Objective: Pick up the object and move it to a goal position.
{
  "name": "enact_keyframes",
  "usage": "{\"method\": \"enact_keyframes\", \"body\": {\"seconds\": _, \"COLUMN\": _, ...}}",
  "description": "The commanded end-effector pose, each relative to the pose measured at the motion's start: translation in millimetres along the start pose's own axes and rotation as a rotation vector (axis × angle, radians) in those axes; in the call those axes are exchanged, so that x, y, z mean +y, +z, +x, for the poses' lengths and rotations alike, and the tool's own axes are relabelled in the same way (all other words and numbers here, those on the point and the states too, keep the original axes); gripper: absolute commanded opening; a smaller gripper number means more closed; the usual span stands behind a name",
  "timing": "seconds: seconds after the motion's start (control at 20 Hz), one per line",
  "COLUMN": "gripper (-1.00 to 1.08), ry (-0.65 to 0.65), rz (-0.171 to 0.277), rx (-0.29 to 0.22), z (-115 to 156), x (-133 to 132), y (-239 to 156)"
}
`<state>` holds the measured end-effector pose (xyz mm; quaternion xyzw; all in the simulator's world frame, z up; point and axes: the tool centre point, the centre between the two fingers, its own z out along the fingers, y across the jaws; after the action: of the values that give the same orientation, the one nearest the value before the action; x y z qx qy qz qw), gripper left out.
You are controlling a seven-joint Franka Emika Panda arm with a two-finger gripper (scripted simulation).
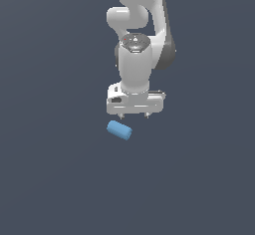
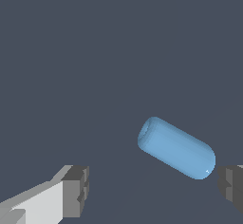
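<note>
The object [image 1: 119, 130] is a small light-blue short cylinder lying on its side on the dark floor, tilted diagonally. My white gripper [image 1: 133, 115] hangs just above it, pointing down, with the object a little toward the exterior view's left of its centre. In the wrist view the object [image 2: 176, 147] lies beyond the line between the two dark fingertips [image 2: 77, 190], closer to one finger than the other. The gripper [image 2: 154, 190] is open and holds nothing; its fingers are set wider than the cylinder.
Only the plain dark grey floor [image 1: 50, 179] surrounds the object. The white arm [image 1: 139, 25] rises behind the gripper toward the top of the exterior view.
</note>
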<state>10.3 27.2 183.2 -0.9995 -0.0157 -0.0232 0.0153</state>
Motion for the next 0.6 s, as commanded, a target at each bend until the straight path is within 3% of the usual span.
{"method": "enact_keyframes", "body": {"seconds": 0.0, "gripper": 1.0, "ry": 0.0, "rz": 0.002, "rx": 0.003, "z": 0.7, "x": -1.1, "y": -1.2}}
{"method": "enact_keyframes", "body": {"seconds": 0.55, "gripper": 1.0, "ry": -0.081, "rz": -0.004, "rx": -0.003, "z": -1.1, "x": 5.7, "y": 6.9}}
